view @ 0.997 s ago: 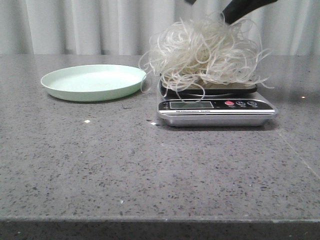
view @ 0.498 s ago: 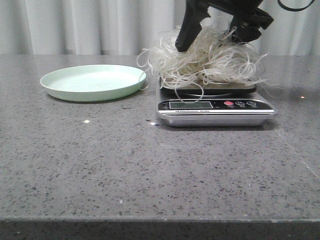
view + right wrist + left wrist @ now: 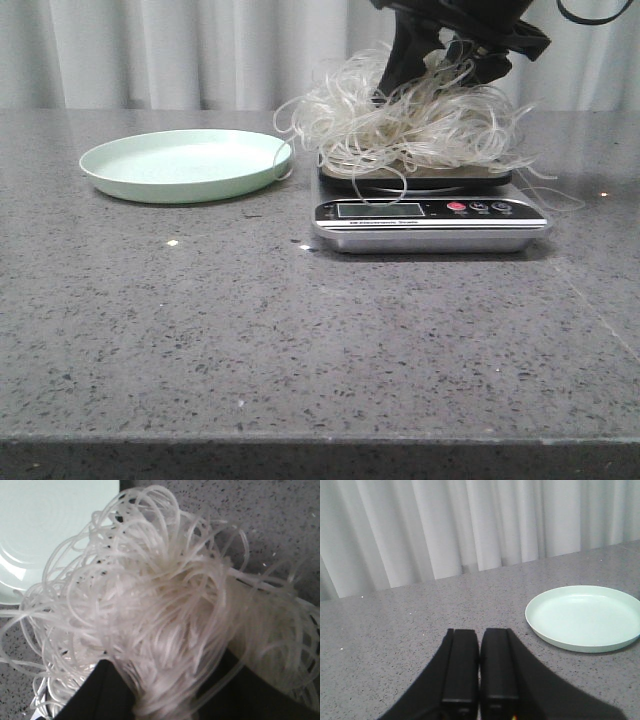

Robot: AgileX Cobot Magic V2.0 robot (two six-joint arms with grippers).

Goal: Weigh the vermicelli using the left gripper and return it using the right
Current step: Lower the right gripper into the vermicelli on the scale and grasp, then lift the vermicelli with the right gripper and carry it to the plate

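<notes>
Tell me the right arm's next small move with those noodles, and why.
Probably lift straight up. The right gripper looks closed into the vermicelli, which sits on the scale, strands draping over its edge. Clearing them first should let it carry the tangle over to the empty green plate without dragging.

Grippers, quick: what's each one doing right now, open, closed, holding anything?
Left gripper: closed, empty, away from the scale.
Right gripper: closed on the vermicelli, which still sits on the scale.
</notes>
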